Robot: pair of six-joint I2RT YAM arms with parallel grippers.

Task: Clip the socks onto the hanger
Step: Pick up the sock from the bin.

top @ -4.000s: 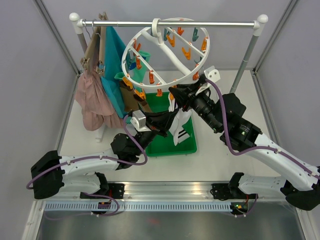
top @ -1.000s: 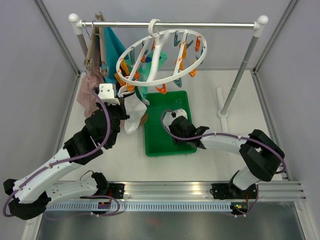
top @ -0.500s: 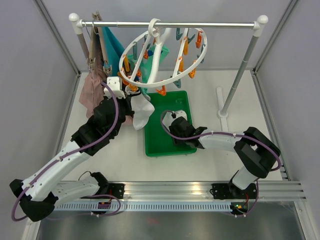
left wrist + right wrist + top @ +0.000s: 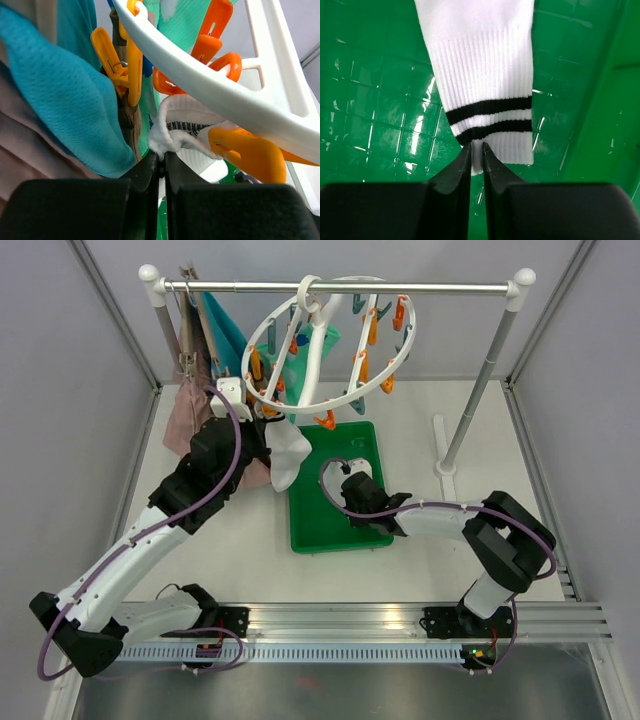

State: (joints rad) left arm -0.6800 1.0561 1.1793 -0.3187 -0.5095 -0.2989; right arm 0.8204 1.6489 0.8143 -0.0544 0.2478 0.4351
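Observation:
The white ring hanger [image 4: 316, 350] with orange and teal pegs hangs tilted from the rail. My left gripper [image 4: 262, 435] is shut on the cuff of a white sock with dark stripes [image 4: 285, 455] and holds it against the ring's lower left rim. In the left wrist view the gripper [image 4: 162, 160] pinches the cuff [image 4: 185, 127] just under the ring [image 4: 200, 65], beside an orange peg [image 4: 245, 150]. A mint sock [image 4: 185, 20] hangs behind. My right gripper [image 4: 476, 147] is shut on the cuff edge of a second white striped sock [image 4: 480, 70] lying in the green tray [image 4: 370, 100].
The rail [image 4: 340, 286] carries tan hangers [image 4: 190, 320], a large teal garment [image 4: 225, 330] and a pink garment [image 4: 185, 420] at the left. The green tray [image 4: 325, 525] sits mid-table under the right gripper [image 4: 350, 495]. The rack's right post [image 4: 480, 380] stands at the right.
My left gripper has moved the white sock left and back toward the ring's rim. The hanger has tilted a little. The right gripper has moved down into the tray.

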